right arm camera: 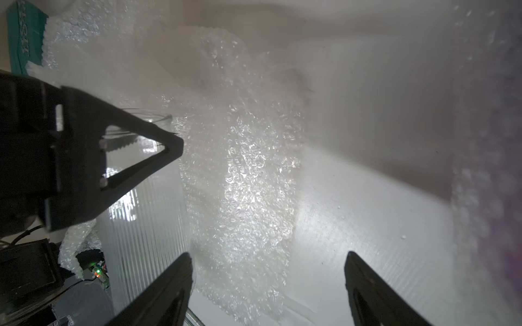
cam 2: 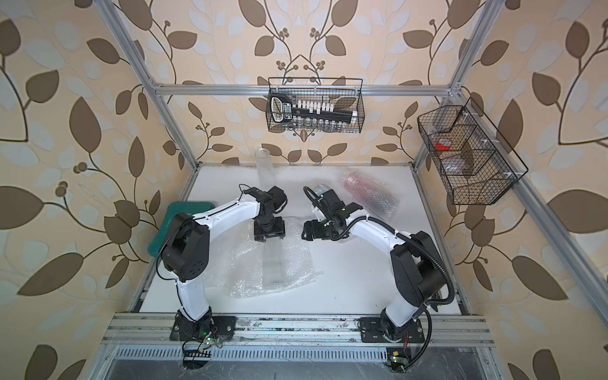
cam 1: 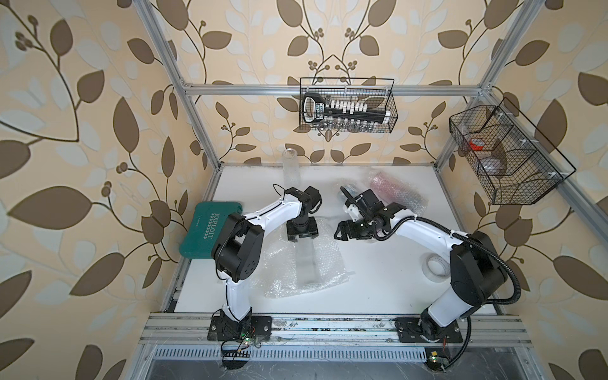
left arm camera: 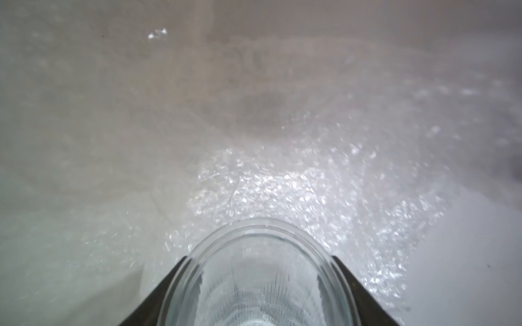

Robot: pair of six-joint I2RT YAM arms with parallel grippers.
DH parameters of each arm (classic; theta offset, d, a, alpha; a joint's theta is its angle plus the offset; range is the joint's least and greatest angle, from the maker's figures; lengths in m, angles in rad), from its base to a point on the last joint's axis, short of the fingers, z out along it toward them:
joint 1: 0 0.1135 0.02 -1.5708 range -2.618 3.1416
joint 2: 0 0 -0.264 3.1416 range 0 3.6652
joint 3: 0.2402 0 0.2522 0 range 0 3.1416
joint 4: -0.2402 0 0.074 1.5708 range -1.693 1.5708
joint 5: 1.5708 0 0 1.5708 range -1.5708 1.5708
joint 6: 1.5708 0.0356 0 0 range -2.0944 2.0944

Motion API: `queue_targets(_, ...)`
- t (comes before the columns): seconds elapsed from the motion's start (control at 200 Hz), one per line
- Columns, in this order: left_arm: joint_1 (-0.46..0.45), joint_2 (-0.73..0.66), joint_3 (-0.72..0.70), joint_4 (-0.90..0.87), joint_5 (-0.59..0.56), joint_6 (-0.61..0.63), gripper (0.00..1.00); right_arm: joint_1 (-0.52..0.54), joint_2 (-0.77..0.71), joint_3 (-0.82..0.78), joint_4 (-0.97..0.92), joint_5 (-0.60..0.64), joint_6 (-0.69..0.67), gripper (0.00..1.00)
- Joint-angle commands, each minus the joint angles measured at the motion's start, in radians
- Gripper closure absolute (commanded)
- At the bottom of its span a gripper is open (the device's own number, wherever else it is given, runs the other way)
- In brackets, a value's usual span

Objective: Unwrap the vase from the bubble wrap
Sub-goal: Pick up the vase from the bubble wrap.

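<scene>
Closest to me, a metal rail (cam 1: pixel 329 324) runs along the near edge of the white surface (cam 1: pixel 378 289). Just beyond it, left of centre, the bubble wrap (cam 1: pixel 279 263) lies opened out in one crinkled sheet.

The vase (cam 1: pixel 307 263), clear ribbed glass, is out of its wrapping. It stretches across the middle of that sheet with its rim toward the far side. The left jaws are clenched on the vase just below the rim, and the left wrist view shows dark fingers (left arm camera: pixel 147 310) pressed to either side of the glass. I can't tell whether its base rests on the sheet or hangs just above it.

The right jaws sit just right of the left ones and point toward them, apart from the vase. They stand wide and released, and the right wrist view shows only the edge of the wrap and bare surface between them.

Farther back, a second clear vase (cam 1: pixel 290 167) stands upright at the far edge, left of centre. A pink bundle (cam 1: pixel 391 189) in its own bubble wrap lies at the far right. A tape roll (cam 1: pixel 434 266) lies flat at the near right. A green case (cam 1: pixel 204 230) marked EXPLOIT sits at the left edge. One wire basket (cam 1: pixel 348 105) hangs on the far rail.
</scene>
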Motion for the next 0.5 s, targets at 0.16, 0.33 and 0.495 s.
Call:
queue_targets(0.16,-0.076,-0.298,-0.119,0.100,-0.032,0.115,0.98,-0.020,-0.054,-0.005,-0.003,0.020,0.009,0.17)
queue_targets(0.33,-0.078,-0.466,-0.207,0.175,-0.058,0.203,1.00,-0.034,-0.075,-0.006,-0.002,0.027,0.009,0.17)
queue_targets(0.495,-0.077,-0.587,-0.209,0.226,-0.120,0.262,1.00,-0.037,-0.078,0.006,-0.007,0.022,0.010,0.17)
